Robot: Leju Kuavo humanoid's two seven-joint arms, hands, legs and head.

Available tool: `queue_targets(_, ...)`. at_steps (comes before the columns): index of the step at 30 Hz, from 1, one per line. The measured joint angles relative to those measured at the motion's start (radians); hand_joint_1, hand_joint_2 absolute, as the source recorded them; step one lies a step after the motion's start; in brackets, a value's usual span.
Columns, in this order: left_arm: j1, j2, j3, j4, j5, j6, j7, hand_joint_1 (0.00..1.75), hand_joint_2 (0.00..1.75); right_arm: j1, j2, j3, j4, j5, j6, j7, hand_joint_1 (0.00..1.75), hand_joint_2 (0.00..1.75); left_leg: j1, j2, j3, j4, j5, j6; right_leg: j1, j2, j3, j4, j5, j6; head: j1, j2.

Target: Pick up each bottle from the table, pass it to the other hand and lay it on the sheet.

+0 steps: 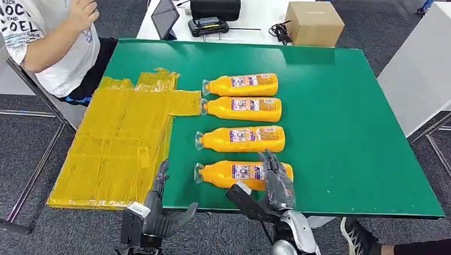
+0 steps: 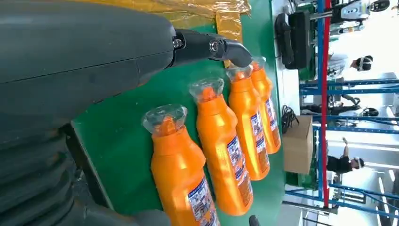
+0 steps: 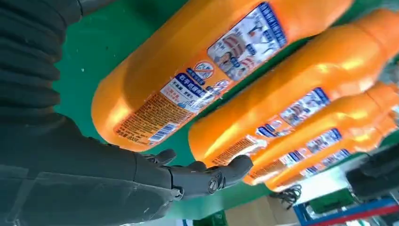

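Four orange bottles with clear caps and printed labels lie on their sides in a column on the green table (image 1: 355, 139), caps towards the yellow sheet (image 1: 119, 146). The right hand (image 1: 277, 184), fingers extended and apart, rests over the base end of the nearest bottle (image 1: 232, 172) without gripping it. The left hand (image 1: 161, 208) hovers open at the table's near edge beside the sheet.

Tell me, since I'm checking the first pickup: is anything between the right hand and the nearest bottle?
Nothing visible. The right hand is open above the base end of the nearest bottle, with the other orange bottles right beside it.
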Motion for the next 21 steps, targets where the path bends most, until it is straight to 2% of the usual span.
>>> queue_targets(21, -0.02, -0.003, 0.011, 0.032, -0.005, -0.008, 0.013, 0.0, 1.75, -0.214, -0.055, 0.062, 0.23, -0.002, 0.126, 0.067, 0.0, 1.75, 0.0, 0.0, 0.0, 0.0, 0.0, 0.0, 0.0, 0.0, 0.0, 0.0, 0.0, 0.0, 0.0, 0.0)
